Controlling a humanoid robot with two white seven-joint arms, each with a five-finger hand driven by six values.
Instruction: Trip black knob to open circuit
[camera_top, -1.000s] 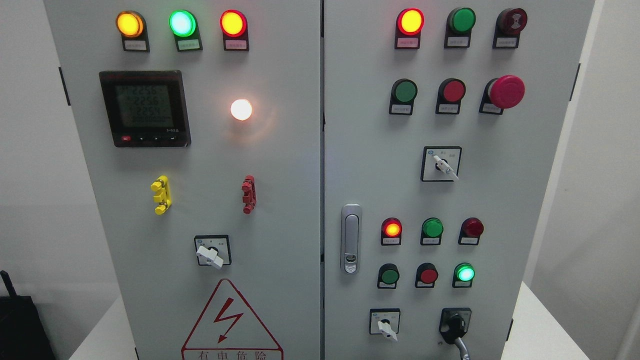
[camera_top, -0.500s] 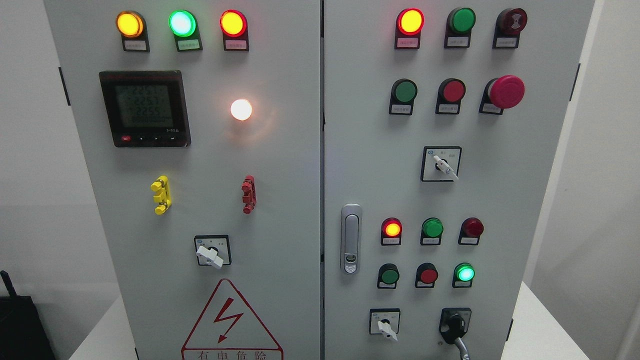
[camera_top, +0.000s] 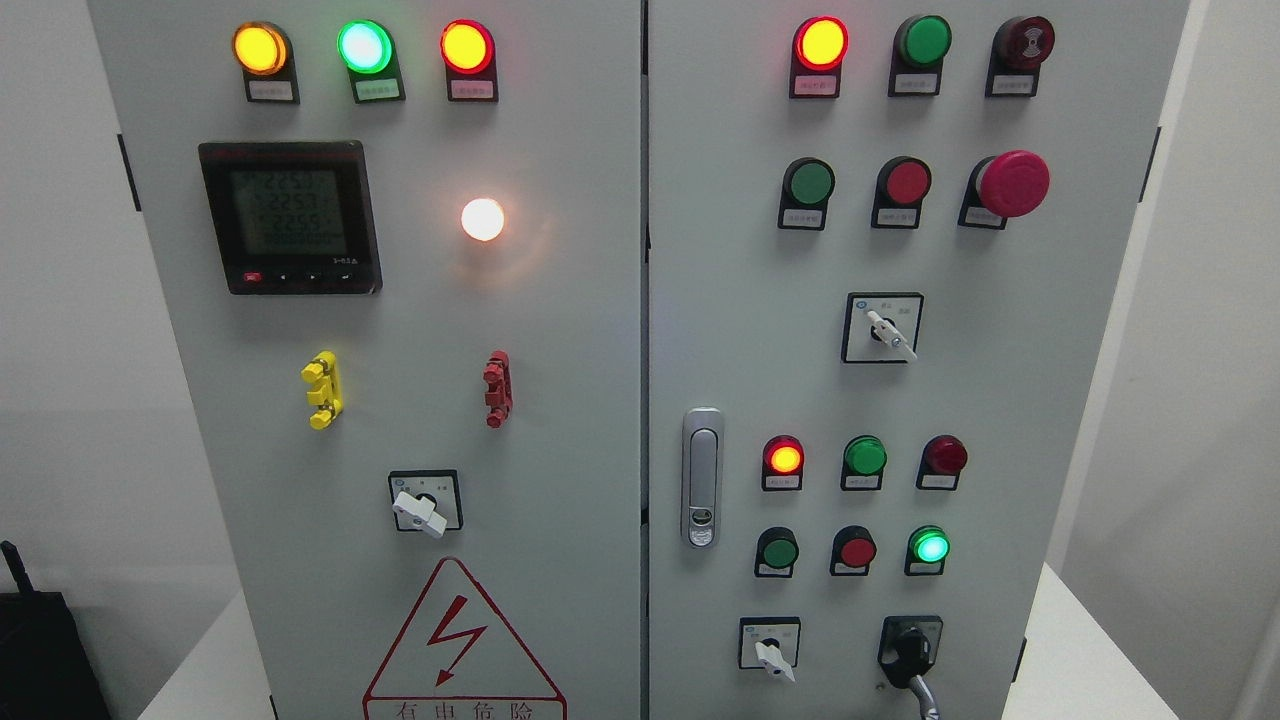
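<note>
Grey sheet-metal cabinet (camera_top: 560, 300) with two doors filled my head view; neither robot hand showed anywhere, so I could not tell how their fingers stood; the black rotary knob (camera_top: 908, 647) sat at the bottom right of the right door, its handle pointing down and slightly right; just left of it I saw a white selector switch (camera_top: 772, 655) on a square plate; above the knob a small round green lamp (camera_top: 931, 547) glowed; left of these, the silver door latch (camera_top: 702, 477) stood upright near the seam.
</note>
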